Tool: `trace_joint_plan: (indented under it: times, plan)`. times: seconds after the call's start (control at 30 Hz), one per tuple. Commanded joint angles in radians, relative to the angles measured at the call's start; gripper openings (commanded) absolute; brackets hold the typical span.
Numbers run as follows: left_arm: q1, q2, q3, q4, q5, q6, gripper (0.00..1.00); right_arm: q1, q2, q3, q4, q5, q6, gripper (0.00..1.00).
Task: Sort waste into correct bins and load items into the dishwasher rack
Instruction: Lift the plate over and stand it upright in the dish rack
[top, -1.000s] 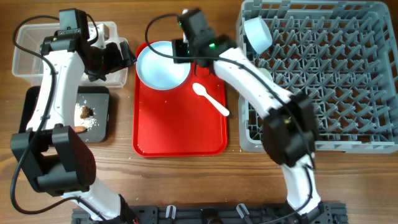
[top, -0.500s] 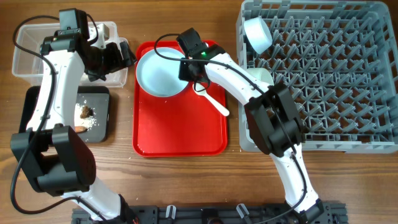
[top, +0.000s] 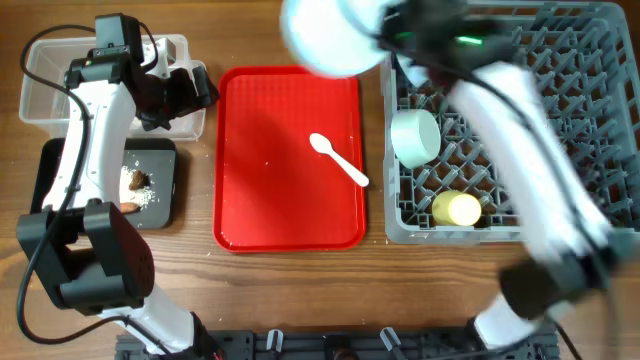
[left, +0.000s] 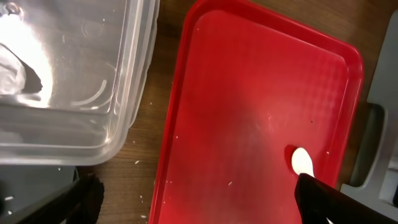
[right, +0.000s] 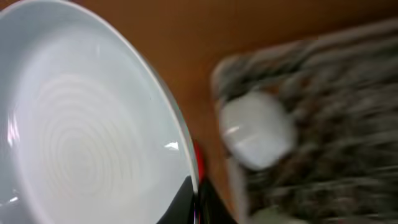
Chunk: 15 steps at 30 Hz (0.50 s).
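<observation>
Plate in right end effector — spoon on red tray

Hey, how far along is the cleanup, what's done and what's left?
Done: a bowl and the yellow cup sit in the dishwasher rack, and a brown lump and crumbs lie in the black tray. In hand: the right gripper carries the plate, blurred, by the rack's edge. Left: the white spoon on the red tray, for the rack.
</observation>
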Motion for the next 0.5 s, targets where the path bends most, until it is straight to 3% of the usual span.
trace_joint_plan:
  times: [0.0,0.1,0.13,0.37,0.47]
  plan:
    - [0.002,-0.021,0.01,0.0,0.001,-0.002,1.0,-0.042,-0.156,0.013,-0.132,0.527,-0.03,0.04]
    - [0.002,-0.021,0.01,0.0,0.001,-0.002,1.0,-0.05,-0.166,0.001,-0.329,0.887,-0.04,0.04]
    - [0.002,-0.021,0.01,0.0,0.001,-0.001,1.0,-0.051,-0.154,-0.017,-0.35,0.924,-0.087,0.04]
    - [0.002,-0.021,0.01,0.0,0.001,-0.002,1.0,-0.063,0.103,-0.098,-0.158,0.932,-0.526,0.04]
    - [0.002,-0.021,0.01,0.0,0.001,-0.001,1.0,-0.087,0.217,-0.098,-0.058,0.931,-0.643,0.04]
